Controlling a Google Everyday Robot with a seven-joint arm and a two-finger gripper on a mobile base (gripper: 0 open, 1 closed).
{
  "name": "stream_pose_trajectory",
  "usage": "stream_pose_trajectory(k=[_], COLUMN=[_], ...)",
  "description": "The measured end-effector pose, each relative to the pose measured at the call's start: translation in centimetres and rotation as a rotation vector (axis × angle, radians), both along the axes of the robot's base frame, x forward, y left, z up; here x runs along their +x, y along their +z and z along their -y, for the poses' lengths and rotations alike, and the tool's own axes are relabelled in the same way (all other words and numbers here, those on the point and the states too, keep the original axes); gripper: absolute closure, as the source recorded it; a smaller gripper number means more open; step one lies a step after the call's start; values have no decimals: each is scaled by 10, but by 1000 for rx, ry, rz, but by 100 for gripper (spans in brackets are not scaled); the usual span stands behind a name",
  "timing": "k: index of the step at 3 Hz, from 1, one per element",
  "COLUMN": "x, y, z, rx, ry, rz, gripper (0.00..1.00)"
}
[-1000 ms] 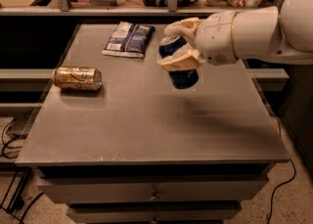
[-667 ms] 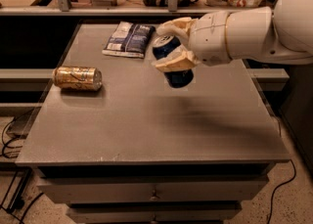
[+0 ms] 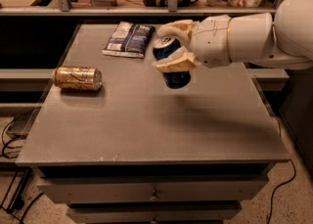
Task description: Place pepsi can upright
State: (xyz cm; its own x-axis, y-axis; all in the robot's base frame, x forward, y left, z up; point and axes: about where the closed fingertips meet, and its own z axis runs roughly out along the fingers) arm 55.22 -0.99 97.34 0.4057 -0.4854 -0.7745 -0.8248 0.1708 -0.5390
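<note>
Above the middle of the grey table [image 3: 146, 125], a little toward its far edge, the gripper [image 3: 163, 50] hangs at the end of the white arm [image 3: 244, 37], which reaches in from the right side of the view. It is clenched on the can [image 3: 177, 79]. One cream finger [image 3: 168, 28] curves over the can's upper end and the other [image 3: 175, 63] crosses its middle, so the can sits between the two and is partly covered by them. Only the rim end at the top and the dark blue lower end show. The can is held off the table, with no part of it touching the surface. It stands roughly on end but tilted, its upper end leaning left and its lower end pointing down at the tabletop. A soft shadow lies on the table below and to the right of it.

A gold can [image 3: 78, 78] lies on its side near the table's left edge, well apart from the gripper. A blue snack bag [image 3: 128, 39] lies flat near the far edge, just left of the gripper and behind it. Drawers [image 3: 154, 191] run along the table's front.
</note>
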Motion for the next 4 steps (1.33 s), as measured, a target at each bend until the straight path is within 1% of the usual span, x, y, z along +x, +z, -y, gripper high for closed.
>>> stream_pose_trajectory(k=[1,2,3,4], x=[1,1,-2,-5], y=[-4,-6,-13,-24], z=[-2,0,5,12], rx=[74,130,190,226], ry=[29,38,33,13], rz=[17,38,57,64], gripper=[100,100,81,58])
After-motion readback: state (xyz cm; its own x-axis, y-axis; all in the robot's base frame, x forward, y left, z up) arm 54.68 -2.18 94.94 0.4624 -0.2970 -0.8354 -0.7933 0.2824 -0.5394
